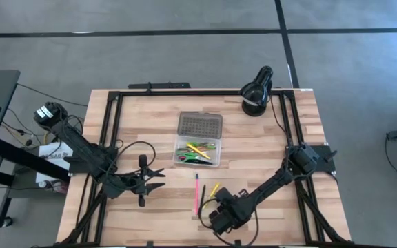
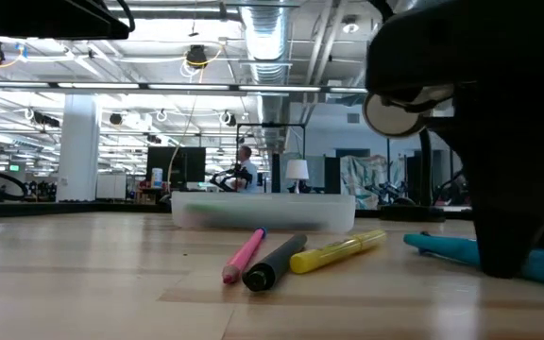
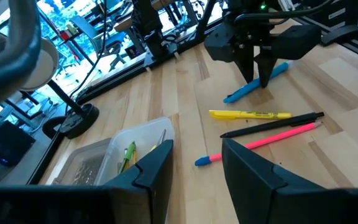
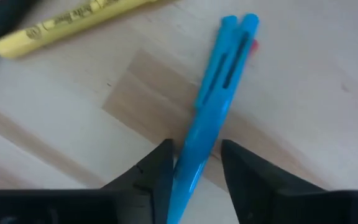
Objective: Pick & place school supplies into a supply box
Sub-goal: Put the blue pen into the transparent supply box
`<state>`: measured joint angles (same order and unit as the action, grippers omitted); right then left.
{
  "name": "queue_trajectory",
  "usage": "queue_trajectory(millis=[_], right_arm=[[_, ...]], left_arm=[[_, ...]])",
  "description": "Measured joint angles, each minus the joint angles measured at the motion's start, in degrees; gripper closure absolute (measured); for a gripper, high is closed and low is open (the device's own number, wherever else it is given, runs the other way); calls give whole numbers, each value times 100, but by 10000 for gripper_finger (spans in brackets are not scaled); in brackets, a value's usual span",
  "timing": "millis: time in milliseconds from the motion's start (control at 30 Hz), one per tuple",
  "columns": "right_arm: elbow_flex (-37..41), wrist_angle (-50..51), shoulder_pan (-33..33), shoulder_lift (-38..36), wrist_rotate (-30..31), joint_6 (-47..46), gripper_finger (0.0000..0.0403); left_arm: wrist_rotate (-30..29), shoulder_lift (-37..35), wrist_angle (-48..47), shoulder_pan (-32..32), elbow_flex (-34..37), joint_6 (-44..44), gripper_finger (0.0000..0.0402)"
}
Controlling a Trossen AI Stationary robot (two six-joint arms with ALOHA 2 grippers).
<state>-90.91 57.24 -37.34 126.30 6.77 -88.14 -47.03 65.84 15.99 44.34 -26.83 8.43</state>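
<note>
The clear supply box [image 1: 218, 153] stands open at mid table, its dotted lid [image 1: 199, 125] laid back on the far side, with green and yellow supplies [image 1: 195, 151] inside. Nearer lie a pink pen [image 3: 260, 142], a black pen [image 3: 272, 124], a yellow highlighter [image 3: 250, 114] and a blue pen [image 4: 219, 81]. My right gripper [image 4: 196, 165] points down over the blue pen, open, one finger on each side of its barrel. My left gripper [image 1: 158, 180] hovers open to the left of the pens, holding nothing. My right gripper comes from above with its fingers across the blue pen, toward one end of the barrel [image 4: 194, 149]. One finger [image 4: 160, 168] lies close against the barrel and a thin gap shows at the other. I cannot tell whether it touches. The pen lies flat on the table.
A black round lamp [image 1: 257, 89] stands at the far right corner. Black frame rails [image 1: 112, 124] run along the table's edges. Bare wood lies between the box and the loose pens.
</note>
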Motion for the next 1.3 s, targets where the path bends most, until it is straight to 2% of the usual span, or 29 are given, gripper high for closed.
queue_trajectory(millis=[567, 1133, 1300], right_arm=[[28, 112, -1, 7, -771, 749, 329], [42, -10, -44, 4, -672, 2018, 358], [-180, 196, -68, 31, -433, 2288, 359]], left_arm=[[15, 0, -2, 0, 0, -24, 269], [13, 0, -39, 0, 0, -74, 269], [13, 0, -76, 0, 0, -74, 269]])
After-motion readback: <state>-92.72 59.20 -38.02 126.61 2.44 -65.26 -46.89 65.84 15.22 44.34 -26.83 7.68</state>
